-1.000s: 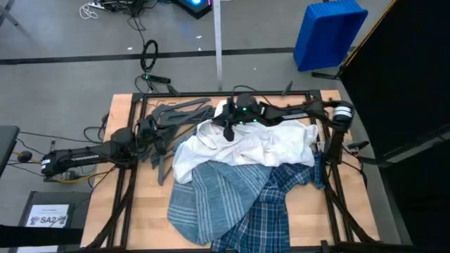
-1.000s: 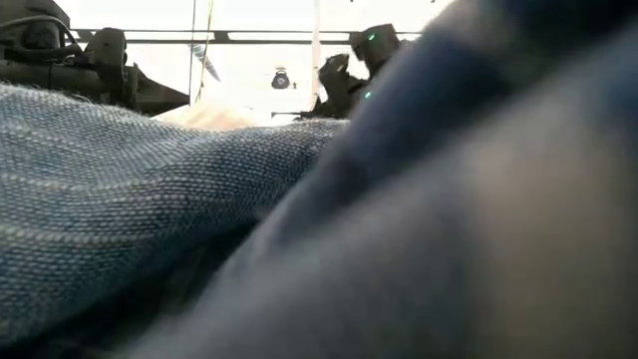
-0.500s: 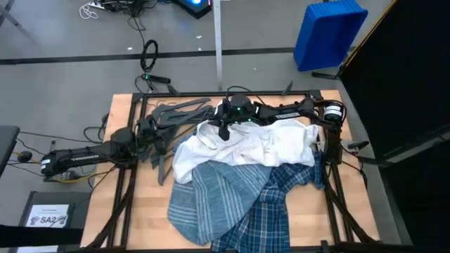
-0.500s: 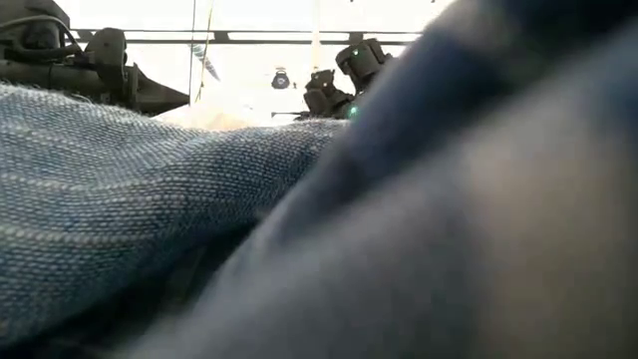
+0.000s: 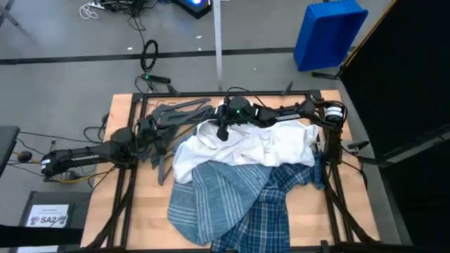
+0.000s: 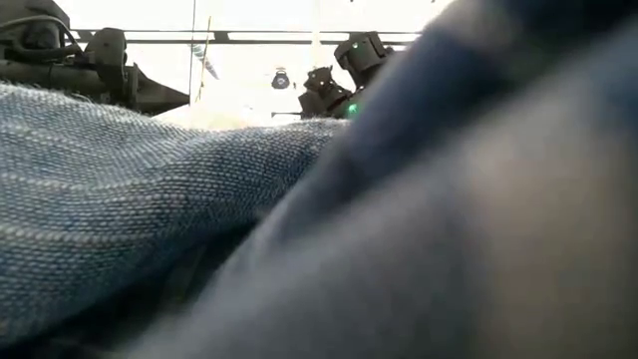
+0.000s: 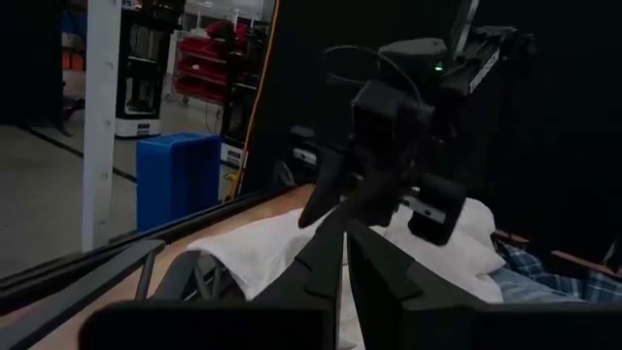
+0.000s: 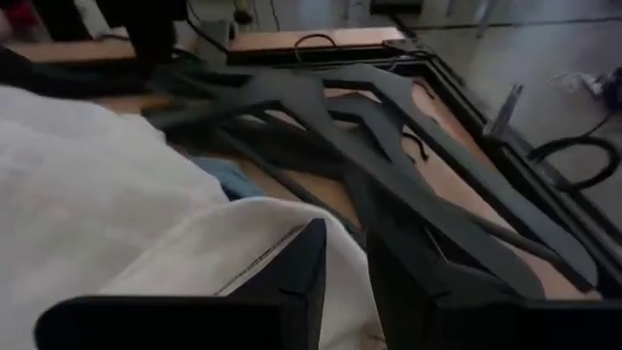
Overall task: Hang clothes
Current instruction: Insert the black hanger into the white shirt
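The right gripper (image 5: 222, 131) hangs over the far edge of the white shirt (image 5: 264, 146), at its upper left corner where the cloth bunches up. Its fingers (image 8: 292, 267) sit close together with only a narrow slit between them, and white cloth lies right below and beside them; whether they actually pinch any of it I cannot tell. The left gripper (image 5: 156, 133) waits at the left side of the table, among the hangers, its fingers (image 7: 321, 262) nearly closed and empty.

Three shirts lie in one overlapping heap in the middle of the table: the white one farthest back, the striped blue-grey shirt (image 5: 211, 197) spread toward the near left, and the plaid shirt (image 5: 278, 200) toward the near right. Blue cloth fills almost all of the low view.

The dark grey hangers (image 5: 176, 116) lie in a loose pile at the far left of the table, crossing one another, too tangled to count.

The table (image 5: 119, 112) is light wood with a black metal frame around it. Beyond it is a grey floor with loose cables (image 5: 149, 53) and a blue bin (image 5: 327, 31) at the far right.
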{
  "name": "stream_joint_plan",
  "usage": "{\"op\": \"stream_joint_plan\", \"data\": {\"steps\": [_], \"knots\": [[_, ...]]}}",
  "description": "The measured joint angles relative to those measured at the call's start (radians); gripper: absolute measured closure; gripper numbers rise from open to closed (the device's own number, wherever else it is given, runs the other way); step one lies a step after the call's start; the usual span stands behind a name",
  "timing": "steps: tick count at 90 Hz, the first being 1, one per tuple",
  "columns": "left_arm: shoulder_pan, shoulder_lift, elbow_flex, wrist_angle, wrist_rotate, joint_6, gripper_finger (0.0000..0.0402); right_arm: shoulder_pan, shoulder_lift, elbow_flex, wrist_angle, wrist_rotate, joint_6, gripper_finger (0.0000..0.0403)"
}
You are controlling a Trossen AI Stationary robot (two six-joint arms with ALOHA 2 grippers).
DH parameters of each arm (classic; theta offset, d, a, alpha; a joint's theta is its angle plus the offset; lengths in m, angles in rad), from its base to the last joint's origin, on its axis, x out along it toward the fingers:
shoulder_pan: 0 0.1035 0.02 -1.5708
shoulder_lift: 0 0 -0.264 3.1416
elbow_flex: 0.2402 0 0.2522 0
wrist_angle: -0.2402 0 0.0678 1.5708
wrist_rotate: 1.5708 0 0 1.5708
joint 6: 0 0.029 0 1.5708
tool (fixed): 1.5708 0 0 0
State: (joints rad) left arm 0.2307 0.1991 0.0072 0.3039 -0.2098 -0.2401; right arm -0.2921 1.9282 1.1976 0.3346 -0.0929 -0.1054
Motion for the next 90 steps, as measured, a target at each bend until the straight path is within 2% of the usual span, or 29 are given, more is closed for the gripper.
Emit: {"op": "stream_joint_plan", "data": {"steps": [7,15,32,49,56,66,76,90], "knots": [[0.0,0.0,0.0,0.004,0.0,0.0,0.0401,0.002,0.0,0.001,-0.035,-0.007,-0.007,0.035],[0.0,0.0,0.0,0.021,0.006,-0.009,0.0401,0.002,0.0,0.001,-0.166,-0.007,-0.013,0.035],[0.0,0.0,0.0,0.028,0.013,-0.118,0.0401,0.003,0.0,0.0,-0.396,-0.008,-0.02,0.035],[0.0,0.0,0.0,0.013,0.013,-0.119,0.0401,0.008,0.0,0.0,-0.556,-0.008,-0.011,0.035],[0.002,0.002,0.003,0.006,-0.021,-0.107,0.0401,0.021,0.0,0.0,-0.623,0.003,-0.011,0.035],[0.004,0.012,0.056,-0.139,-0.092,-0.106,0.0401,0.056,0.0,-0.015,-0.687,0.032,-0.01,0.0351],[0.004,0.033,0.144,-0.354,-0.167,-0.128,0.0401,0.093,-0.004,-0.037,-0.701,0.07,0.0,0.0354],[0.004,0.089,0.26,-0.576,-0.209,-0.211,0.0401,0.132,-0.006,-0.061,-0.685,0.087,0.022,0.0358]]}}
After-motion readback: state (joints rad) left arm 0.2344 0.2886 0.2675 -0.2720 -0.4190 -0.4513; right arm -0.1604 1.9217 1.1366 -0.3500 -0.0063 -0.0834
